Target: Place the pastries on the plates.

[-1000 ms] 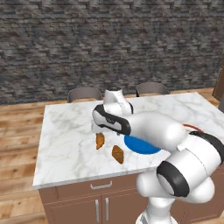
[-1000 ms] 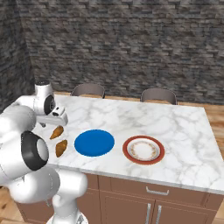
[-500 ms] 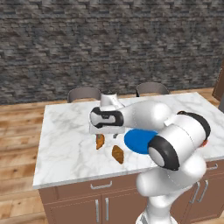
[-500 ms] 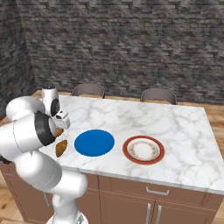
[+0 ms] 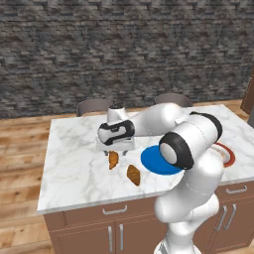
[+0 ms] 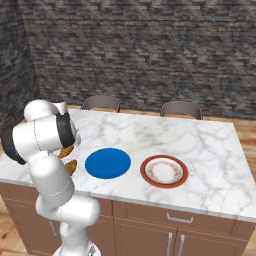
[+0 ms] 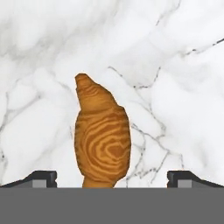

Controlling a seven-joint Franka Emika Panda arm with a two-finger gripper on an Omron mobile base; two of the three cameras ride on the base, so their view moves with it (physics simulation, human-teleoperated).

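The gripper (image 5: 115, 151) hung low over the marble counter (image 5: 74, 163), pointing down at the nearer-to-the-wall pastry (image 5: 113, 159). Its jaws stood wide apart and held nothing. In the hand view the two dark fingertips (image 7: 41, 178) sat at the far left and far right, and this pastry (image 7: 102, 135) lay between them on the marble, touching neither one. It was long and golden-brown, with its tapered end pointing away from the hand.

The second pastry (image 5: 133, 174) lay on the counter just beside the first one, closer to the front edge (the two did not touch). In the right base view both were partly hidden behind the arm; a good part (image 6: 70, 167) of each showed.

The blue plate (image 6: 107, 163) rested flat on the counter near the pastries, and the white plate with the red-brown rim (image 6: 164, 171) lay just beside it, on the far side from them. Both plates were bare. Two chairs (image 6: 101, 103) stood behind the counter, before the stone wall (image 6: 150, 50).
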